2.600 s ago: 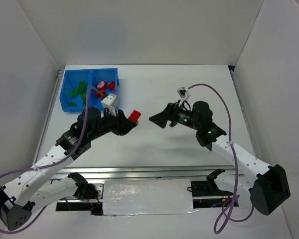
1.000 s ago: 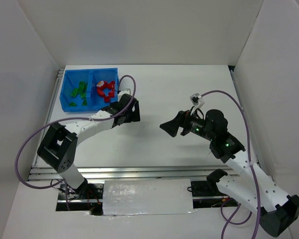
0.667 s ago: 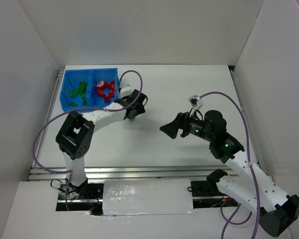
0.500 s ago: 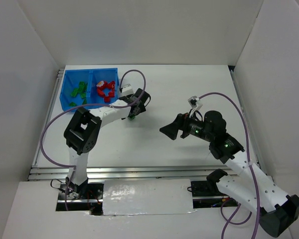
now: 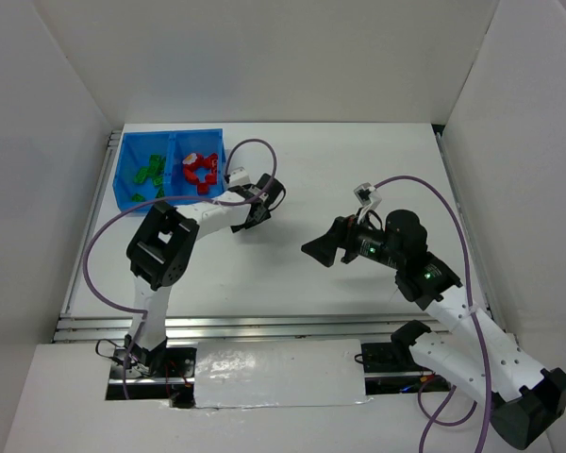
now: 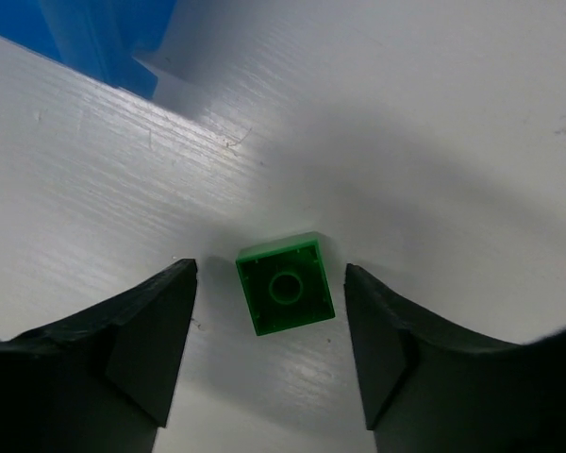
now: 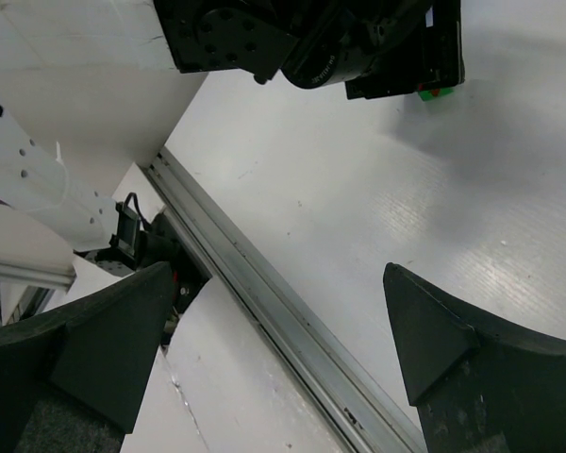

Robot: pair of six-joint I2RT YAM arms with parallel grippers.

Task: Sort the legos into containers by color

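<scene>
- White panel walls are enclosing a white bench (image 5: 358,160) on three sides; an aluminium rail is running along its near edge.
- A shallow blue bin (image 5: 124,151) is sitting at the bench's far left corner, its two compartments lying side by side with a divider between them.
- Green legos (image 5: 151,173) are lying in the left compartment; red legos (image 5: 200,170) are lying in the right compartment, bunched in a loose cluster.
- One green brick (image 6: 285,283) is lying flat on the bench outside the bin, near its right front corner, underside up with the hollow tube showing. A corner of the bin (image 6: 75,28) is showing beyond it in the left wrist view.
- The left pincer (image 6: 270,267) is hanging low over that brick, released, with one finger standing on each side of it and a gap of bare bench showing on both sides, so neither finger is touching the brick.
- From above, the left pincer (image 5: 257,215) is pointing downward just right of the bin, the arm folding back sharply toward its base.
- The right pincer (image 5: 313,247) is hovering above mid-bench, well apart from the bin, pointing toward the left arm.
- In its own wrist view the right pincer (image 7: 278,274) is spread wide and carrying nothing, with the green brick (image 7: 432,92) peeking out beneath the left arm's black housing.
- Purple cables are looping over both arms.
</scene>
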